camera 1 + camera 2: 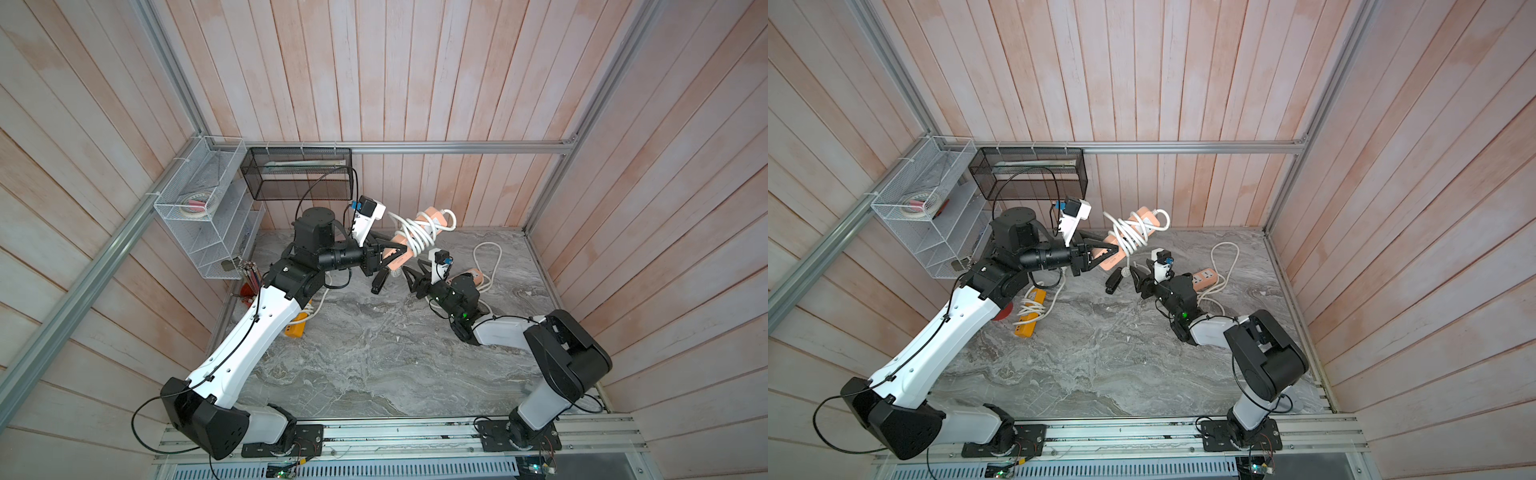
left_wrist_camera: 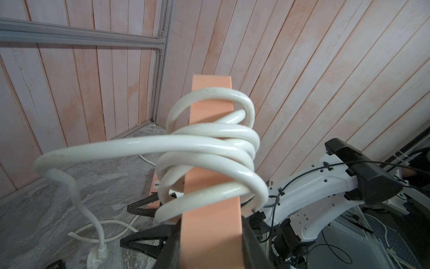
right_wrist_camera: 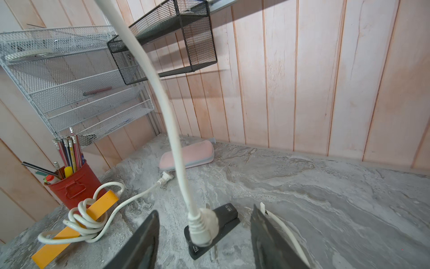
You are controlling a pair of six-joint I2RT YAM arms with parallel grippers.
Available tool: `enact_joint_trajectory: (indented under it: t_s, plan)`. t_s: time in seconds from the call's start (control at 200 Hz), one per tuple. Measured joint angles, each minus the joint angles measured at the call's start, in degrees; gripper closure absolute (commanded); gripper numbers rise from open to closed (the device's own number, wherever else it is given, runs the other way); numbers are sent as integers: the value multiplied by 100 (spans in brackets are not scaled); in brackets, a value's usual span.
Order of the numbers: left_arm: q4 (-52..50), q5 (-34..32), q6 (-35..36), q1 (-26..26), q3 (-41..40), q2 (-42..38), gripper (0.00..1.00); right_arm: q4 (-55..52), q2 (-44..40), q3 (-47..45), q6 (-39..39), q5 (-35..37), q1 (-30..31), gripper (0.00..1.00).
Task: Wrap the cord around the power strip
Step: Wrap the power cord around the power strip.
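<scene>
My left gripper [image 1: 400,249] [image 1: 1116,249] [image 2: 210,244] is shut on one end of the salmon power strip [image 1: 433,216] [image 1: 1138,219] [image 2: 210,93] and holds it up in the air, tilted. The white cord [image 1: 419,237] [image 1: 1128,237] [image 2: 209,139] is coiled loosely around the strip's middle. Its free end hangs down to the white plug [image 3: 204,227] [image 2: 99,253]. My right gripper [image 1: 413,270] [image 1: 1138,274] [image 3: 205,209] is open low under the strip. The plug dangles between its fingers without being gripped.
A black stapler [image 1: 379,282] [image 3: 229,210] lies under the plug. A yellow strip wrapped in cord [image 1: 1027,316] [image 3: 69,230] lies left, beside a red pencil cup [image 3: 74,186]. Another salmon strip [image 1: 1204,277] with loose cord lies right. A pink case [image 3: 193,156], black basket [image 1: 297,172] and white rack [image 1: 199,208] are behind.
</scene>
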Motion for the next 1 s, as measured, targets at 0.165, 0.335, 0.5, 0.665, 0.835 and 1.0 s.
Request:
enact_joint_trajectory:
  t_s: [0.165,0.335,0.5,0.665,0.835,1.0]
  plan:
    - [0,2,0,-101,0,0,100,-11,109,201,-7,13,46,36]
    - [0,0,-2,-142,0,0,100,-9,789,1038,7,-52,48,38]
    - [0,-17,-2,-149,0,0,100,-17,1261,1558,50,-173,59,40]
    - [2,-20,-4,-149,-2,0,100,-74,1480,1858,70,-199,136,45]
    - [42,-39,-7,-149,-2,0,100,-153,1550,2046,74,-83,210,76]
    - [52,-299,-68,-79,-55,-57,100,-70,1513,1786,26,22,214,100]
